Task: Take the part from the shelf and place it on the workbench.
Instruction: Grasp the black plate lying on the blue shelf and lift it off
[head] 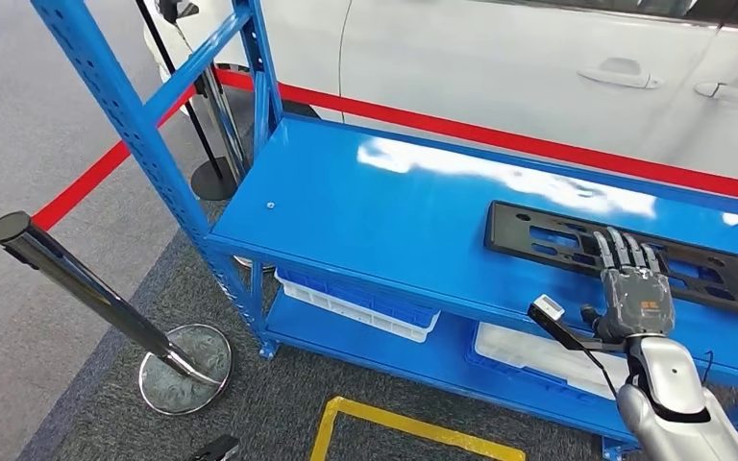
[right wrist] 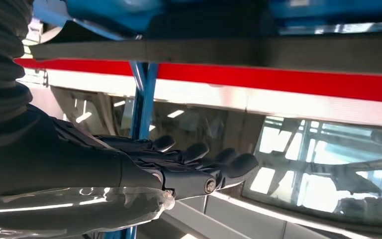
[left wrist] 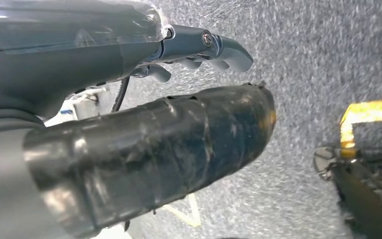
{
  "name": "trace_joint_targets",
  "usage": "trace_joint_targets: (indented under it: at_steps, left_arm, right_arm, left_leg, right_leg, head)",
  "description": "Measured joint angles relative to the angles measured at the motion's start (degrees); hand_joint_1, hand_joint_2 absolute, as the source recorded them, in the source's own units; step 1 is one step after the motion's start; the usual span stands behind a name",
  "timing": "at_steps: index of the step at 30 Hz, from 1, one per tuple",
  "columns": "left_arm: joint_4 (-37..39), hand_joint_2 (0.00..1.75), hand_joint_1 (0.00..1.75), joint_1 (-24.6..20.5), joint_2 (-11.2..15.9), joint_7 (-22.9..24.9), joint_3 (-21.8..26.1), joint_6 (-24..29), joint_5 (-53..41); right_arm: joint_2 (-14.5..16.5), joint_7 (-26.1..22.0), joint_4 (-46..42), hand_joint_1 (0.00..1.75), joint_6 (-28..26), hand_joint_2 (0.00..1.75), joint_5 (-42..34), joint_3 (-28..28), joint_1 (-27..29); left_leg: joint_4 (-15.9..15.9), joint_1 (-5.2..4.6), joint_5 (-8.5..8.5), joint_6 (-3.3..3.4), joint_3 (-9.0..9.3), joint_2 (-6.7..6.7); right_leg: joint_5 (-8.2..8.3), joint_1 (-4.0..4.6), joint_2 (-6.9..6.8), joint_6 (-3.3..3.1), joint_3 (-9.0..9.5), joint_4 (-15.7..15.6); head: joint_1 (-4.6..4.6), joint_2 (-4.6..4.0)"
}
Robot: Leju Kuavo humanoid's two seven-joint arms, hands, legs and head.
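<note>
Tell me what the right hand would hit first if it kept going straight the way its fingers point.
The right hand points across the shelf top, its fingers over the near edge of the black part. Going straight on, it would most likely meet the red tape or the white car beyond the shelf first; how high the fingers sit above the black part is unclear.

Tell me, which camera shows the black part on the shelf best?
The head view: the black part lies flat on the blue shelf, with the right hand over it. The wrist views give no clear sight of it.

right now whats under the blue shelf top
A lower shelf holding a blue bin and a white tray. The top covers their far parts.
</note>
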Motion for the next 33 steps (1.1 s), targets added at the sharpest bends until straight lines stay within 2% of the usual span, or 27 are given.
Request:
trace_joint_targets:
  at_steps: [2,4,5,6,7,8,9,10,11,12,13,14,17,23,27,31,33]
  left_arm:
    - [0.0,0.00,0.00,0.0,0.0,0.0,0.0,0.0,-0.1]
    - [0.0,0.00,0.00,-0.1,0.0,0.0,0.0,0.0,-0.2]
    - [0.0,0.00,0.00,0.0,0.0,0.0,0.0,0.0,-0.2]
    - [0.0,0.00,0.00,0.0,0.0,0.0,0.0,0.0,-0.3]
    - [0.0,0.00,0.00,0.1,0.1,0.0,0.0,0.0,-0.3]
    - [0.0,0.00,0.00,0.1,0.1,0.0,0.0,0.0,-0.3]
    - [0.0,0.00,0.00,0.1,0.1,0.0,0.1,0.0,-0.3]
    - [0.0,0.00,0.00,0.1,0.1,0.0,0.1,0.0,-0.3]
    - [0.0,0.00,0.00,0.0,0.1,-0.1,0.1,0.0,-0.3]
    - [0.0,0.00,0.00,-0.1,0.1,-0.1,0.2,0.0,-0.3]
    - [0.0,0.00,0.00,-0.1,0.0,-0.1,0.2,0.0,-0.3]
    - [0.0,0.00,0.00,-0.1,0.0,-0.1,0.3,0.0,-0.3]
    - [0.0,0.00,0.00,0.0,0.0,-0.2,0.3,0.0,-0.4]
    - [0.0,0.00,0.00,-0.1,0.0,-0.3,1.0,0.0,-0.3]
    - [0.0,1.75,0.00,-0.1,0.0,-0.5,1.4,-0.1,-0.4]
    - [0.0,1.75,0.00,0.0,0.0,-2.0,1.6,-0.9,-0.6]
    - [0.0,1.75,0.00,0.0,0.0,-2.5,1.8,-1.0,-0.5]
  right_arm:
    - [0.4,0.2,0.6,0.00,-0.3,1.75,0.4,0.0,-0.2]
    - [0.9,0.4,1.6,0.00,-0.4,1.75,0.4,0.0,-0.3]
    - [1.1,0.4,2.2,0.00,-0.4,1.75,0.4,0.0,-0.3]
    - [1.3,0.4,2.7,0.00,-0.5,1.75,0.3,0.0,-0.2]
    - [1.5,0.4,3.2,0.00,-0.5,1.75,0.3,0.0,-0.2]
    - [1.7,0.4,3.6,0.00,-0.6,1.75,0.3,0.0,-0.2]
    - [1.8,0.4,4.1,0.31,-0.6,1.75,0.3,0.0,-0.3]
    - [1.9,0.3,4.8,0.70,-0.7,1.75,0.3,0.0,-0.5]
    - [2.1,0.3,5.5,1.10,-0.7,1.75,0.2,0.0,-0.6]
    - [2.2,0.3,6.0,1.50,-0.7,1.75,0.2,0.0,-0.7]
    - [2.2,0.3,6.6,1.59,-0.7,1.75,0.2,0.0,-0.8]
    - [2.3,0.2,7.0,1.60,-0.8,1.75,0.2,0.0,-0.8]
    - [2.5,0.0,8.6,1.63,-1.0,1.75,0.1,-0.1,-0.9]
    - [2.9,-0.8,10.8,1.48,-2.3,1.75,-0.2,-0.6,-1.1]
    - [3.1,-1.1,11.3,1.47,-3.0,1.75,-0.1,-1.0,-1.1]
    - [3.1,-1.6,11.4,1.48,-3.6,1.75,-0.2,-1.4,-0.6]
    - [3.1,-1.9,11.4,1.48,-3.7,1.75,-0.3,-1.7,-0.3]
  left_leg:
    - [4.3,0.05,-2.00,-0.65,-2.06,0.08]
    - [11.7,0.19,-4.58,-0.98,-6.24,0.10]
    - [14.4,0.25,-4.94,-1.04,-8.13,0.11]
    - [15.4,0.29,-4.28,-1.06,-9.26,0.11]
    - [14.4,0.33,-2.54,-1.06,-9.39,0.12]
    - [11.1,0.37,0.15,-0.99,-8.38,0.14]
    - [7.4,0.37,2.29,-0.87,-6.90,0.15]
    - [4.0,0.32,3.70,-0.70,-5.51,0.12]
    - [1.7,0.27,4.38,-0.47,-4.56,0.09]
    - [1.0,0.17,4.11,-0.22,-4.24,0.04]
    - [0.6,0.14,4.08,-0.02,-4.17,0.00]
    - [0.6,0.14,4.13,0.11,-4.15,-0.02]
    - [0.3,0.13,4.16,0.20,-4.01,-0.13]
    - [0.3,-0.08,3.85,0.63,-3.96,-0.20]
    - [0.3,-0.17,3.79,0.81,-3.83,-0.20]
    - [0.4,-0.18,3.80,0.85,-3.79,-0.18]
    - [0.4,-0.17,3.80,0.85,-3.77,-0.15]
  right_leg:
    - [-0.12,-0.37,-0.05,-0.40,0.78,-0.6]
    - [-0.53,-0.32,-0.12,-0.74,1.30,-0.7]
    - [-0.80,-0.30,-0.14,-0.79,1.59,-0.6]
    - [-1.13,-0.29,-0.15,-0.78,1.95,-0.5]
    - [-1.49,-0.31,-0.14,-0.73,2.35,-0.4]
    - [-1.93,-0.35,-0.12,-0.61,2.82,-0.3]
    - [-2.39,-0.32,-0.09,-0.41,3.17,-0.1]
    - [-2.82,-0.23,-0.04,-0.13,3.37,0.2]
    - [-3.12,-0.15,-0.01,0.18,3.43,0.3]
    - [-3.27,-0.05,0.01,0.47,3.36,0.4]
    - [-3.37,-0.01,0.03,0.65,3.33,0.5]
    - [-3.32,-0.01,0.03,0.54,3.35,0.4]
    - [-3.29,0.02,0.00,-0.22,3.63,0.1]
    - [-3.33,-0.07,-0.07,-0.28,3.93,-0.5]
    - [-3.34,-0.11,-0.14,-0.16,4.01,-0.5]
    - [-3.30,-0.13,-0.17,0.59,4.03,-0.6]
    - [-3.30,-0.12,-0.18,0.74,4.05,-0.6]
  head:
    - [-0.12,0.00]
    - [-0.18,0.00]
    - [-0.17,0.00]
    - [-0.18,0.00]
    - [-0.18,0.00]
    - [-0.18,0.00]
    - [-0.16,0.00]
    - [-0.15,0.00]
    - [-0.12,0.00]
    - [-0.09,0.01]
    - [-0.09,0.01]
    - [-0.06,0.01]
    - [-0.04,0.01]
    - [-0.05,0.01]
    - [-0.05,0.00]
    - [-0.06,0.01]
    - [-0.07,0.01]
